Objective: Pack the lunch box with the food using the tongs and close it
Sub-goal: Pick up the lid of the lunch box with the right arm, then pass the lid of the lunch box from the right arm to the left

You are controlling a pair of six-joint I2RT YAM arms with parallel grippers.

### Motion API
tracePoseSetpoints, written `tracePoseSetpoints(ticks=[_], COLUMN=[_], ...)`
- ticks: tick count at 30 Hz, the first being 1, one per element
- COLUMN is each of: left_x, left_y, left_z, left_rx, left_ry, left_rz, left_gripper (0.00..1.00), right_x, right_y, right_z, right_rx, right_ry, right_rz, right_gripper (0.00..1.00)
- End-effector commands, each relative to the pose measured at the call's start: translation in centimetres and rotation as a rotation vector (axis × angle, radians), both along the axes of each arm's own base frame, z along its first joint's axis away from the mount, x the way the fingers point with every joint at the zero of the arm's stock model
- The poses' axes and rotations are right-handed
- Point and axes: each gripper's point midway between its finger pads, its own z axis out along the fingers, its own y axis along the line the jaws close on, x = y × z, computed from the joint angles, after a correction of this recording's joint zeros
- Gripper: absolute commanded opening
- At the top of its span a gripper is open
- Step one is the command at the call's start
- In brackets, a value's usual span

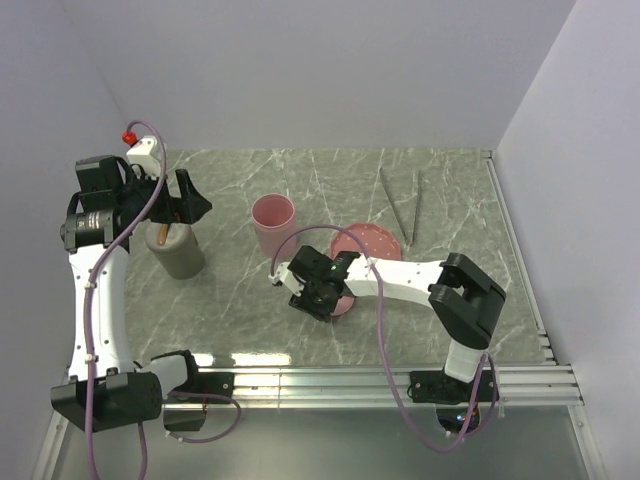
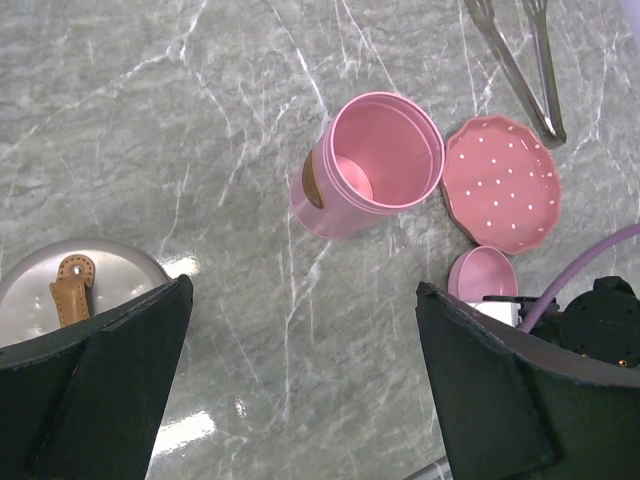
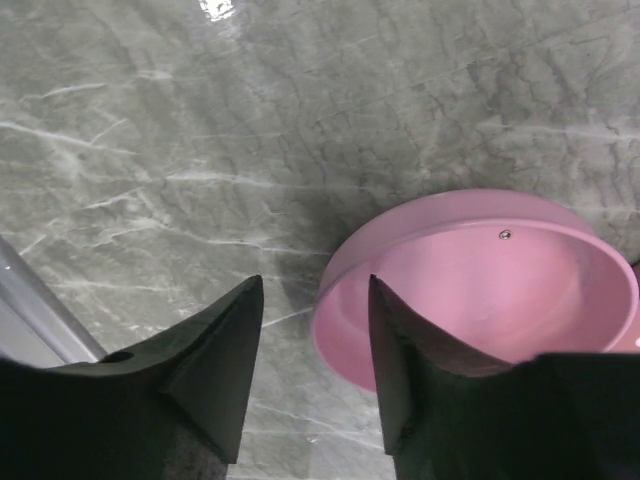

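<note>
tongs [image 1: 394,207] lie well apart from right claw [image 1: 312,303], beyond the plate [image 1: 368,240].

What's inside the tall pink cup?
Looking down into the tall pink cup, only its pink walls and a paler pink patch low down show. Nothing else is visible. Its own wall covers part of the bottom, so something small could be hidden there.

Bright, even overhead light; soft shadows; white glare patches on polished marble table [image 2: 215,330]; wrist-view foregrounds slightly soft.
</note>
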Motion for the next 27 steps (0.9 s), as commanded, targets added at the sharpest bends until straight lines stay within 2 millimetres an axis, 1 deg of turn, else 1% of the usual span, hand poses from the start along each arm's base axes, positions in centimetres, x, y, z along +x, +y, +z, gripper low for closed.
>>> tracePoseSetpoints(ticks=[1, 4, 6, 9, 10, 11, 12, 13, 14, 15, 16, 18, 19, 20, 21, 22, 23, 24, 25, 26, 27], left_x=[0.0, -0.2, -0.4, -0.8, -0.8, -0.9, -1.4, -1.6, -1.5, -1.7, -2.3, -2.5, -3.3, -3.5, -3.4, -3.9, -4.1, -4.2, -4.6, -4.8, -4.9], left_y=[-0.3, -0.4, -0.4, -0.8, -1.0, -1.2, -2.1, -2.4, -2.7, -3.0, -3.7, -4.3, -5.0, -5.4, -5.7, -6.1, -6.5, -6.8, -7.1, -7.5, -7.9], left_z=[1.5, 1.6, 1.7, 2.3, 2.8, 3.0, 3.3, 3.4, 3.4, 3.6, 4.3, 4.7, 5.3, 5.5, 5.9, 6.4, 6.4, 7.0, 7.4, 6.2, 7.6], left_rx=[-0.008, -0.007, -0.007, -0.012, -0.039, -0.048, -0.076, -0.09, -0.113, -0.128, -0.146, -0.186, -0.206, -0.226, -0.262, -0.289, -0.356, -0.373, -0.397, -0.446, -0.512], left_ry=[-0.068, -0.082, -0.089, -0.116, -0.12, -0.129, -0.137, -0.144, -0.159, -0.171, -0.206, -0.24, -0.267, -0.279, -0.301, -0.316, -0.286, -0.315, -0.324, -0.289, -0.314], left_rz=[-0.008, -0.012, -0.015, -0.032, -0.023, -0.031, -0.071, -0.086, -0.095, -0.109, -0.143, -0.162, -0.202, -0.219, -0.229, -0.245, -0.244, -0.263, -0.28, -0.297, -0.306], left_gripper=[0.99, 0.99, 0.99, 0.99, 0.99, 0.99, 0.99, 1.0, 1.0, 0.99, 0.99, 0.99, 0.99, 0.99, 0.99, 0.99, 0.99, 0.99, 0.99, 0.98, 0.98], right_x=[1.3, 1.6, 1.5, 1.4, 1.7, 1.6, 2.1, 2.5, 2.3, 3.1, 3.4, 4.0, 4.3, 4.4, 3.8, 4.9, 5.0, 5.1, 5.4, 5.5, 5.5], right_y=[1.7, 1.2, 1.0, 1.0, 1.2, 1.5, 1.4, 1.6, 1.9, 1.5, 1.5, 1.0, 0.8, 0.6, 0.8, -0.3, -0.5, -0.9, -1.4, -1.8, -2.0], right_z=[1.1, 0.3, 0.2, 1.0, 2.3, 3.0, 4.4, 5.4, 6.2, 7.0, 8.7, 10.6, 12.6, 13.8, 15.2, 17.6, 19.0, 20.4, 23.3, 24.6, 25.9], right_rx=[0.046, 0.031, 0.03, 0.057, 0.085, 0.111, 0.153, 0.184, 0.221, 0.247, 0.292, 0.377, 0.439, 0.481, 0.546, 0.611, 0.657, 0.709, 0.808, 0.859, 0.904], right_ry=[-0.057, -0.078, -0.082, -0.085, -0.1, -0.093, -0.093, -0.091, -0.064, -0.057, -0.063, -0.014, -0.017, -0.005, 0.041, 0.024, 0.034, 0.046, 0.047, 0.05, 0.053], right_rz=[-0.016, -0.024, -0.022, -0.018, -0.023, -0.023, -0.042, -0.051, -0.056, -0.081, -0.091, -0.121, -0.126, -0.138, -0.106, -0.123, -0.112, -0.103, -0.086, -0.078, -0.067], right_gripper=[0.47, 0.43, 0.37, 0.13, 0.01, 0.0, 0.0, 0.0, 0.0, 0.0, 0.0, 0.0, 0.0, 0.0, 0.0, 0.0, 0.0, 0.0, 0.0, 0.0, 0.0])
